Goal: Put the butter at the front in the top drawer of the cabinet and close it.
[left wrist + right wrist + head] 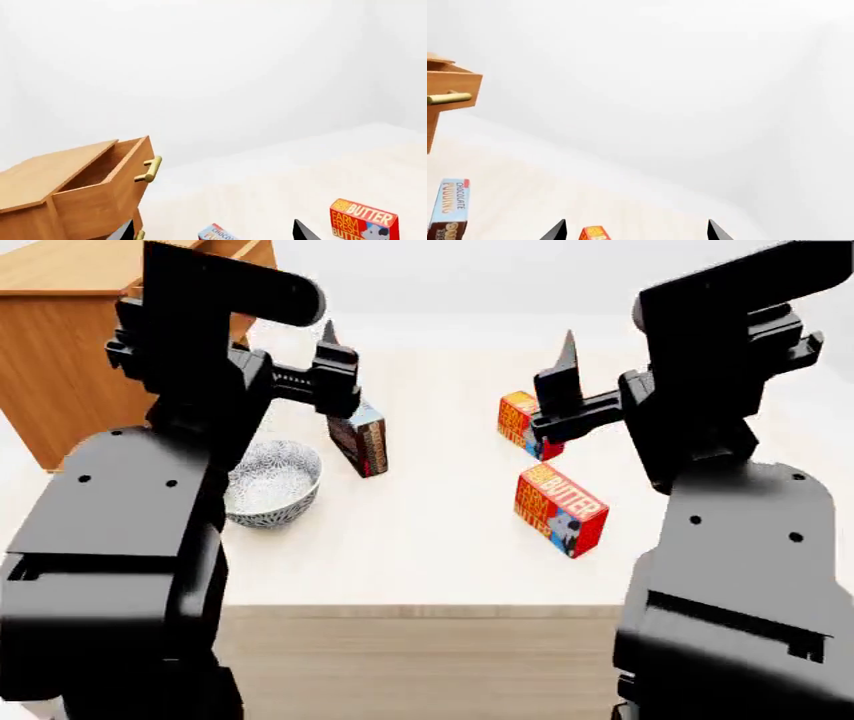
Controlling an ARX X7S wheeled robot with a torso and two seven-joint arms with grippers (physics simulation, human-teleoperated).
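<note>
While both grippers hover with jaws apart, the near butter (561,508), probably a light, stiff carton, should take a pinch across its narrow sides.

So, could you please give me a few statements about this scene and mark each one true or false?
1. The top drawer is pulled open. True.
2. The right pincer is shut on a butter carton. False: it is open and holds nothing.
3. Two butter cartons lie on the table: the front butter and the rear butter. True.
4. The bowl sits inside the top drawer. False: it stands on the table near the left arm.
5. The pudding box stands between the bowl and the butter cartons. True.
6. The left pincer grips the drawer handle. False: it is open, away from the handle.
</note>
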